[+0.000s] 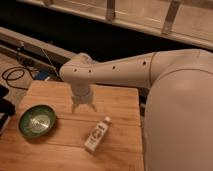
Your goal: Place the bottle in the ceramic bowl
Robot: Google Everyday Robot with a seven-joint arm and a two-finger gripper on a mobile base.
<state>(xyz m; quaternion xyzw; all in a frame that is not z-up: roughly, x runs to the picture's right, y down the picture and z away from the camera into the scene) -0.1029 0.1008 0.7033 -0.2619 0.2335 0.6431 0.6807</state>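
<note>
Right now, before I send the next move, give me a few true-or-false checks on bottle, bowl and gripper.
1. The bottle lies inside the ceramic bowl. False: it lies on the wooden table, apart from the bowl.
2. The bottle lies on its side. True.
3. The gripper holds the bottle. False: it hangs open and empty above the table, between bowl and bottle.
4. The bowl is empty. True.

White two-finger gripper (pixel 83 106) hangs over the far middle of the pale wooden table (pixel 120 107), whose near edge runs out of view. Label print on the small white plastic bottle (pixel 97 135): illegible. Dark object (pixel 3 107) at left: cropped, unidentifiable.
</note>
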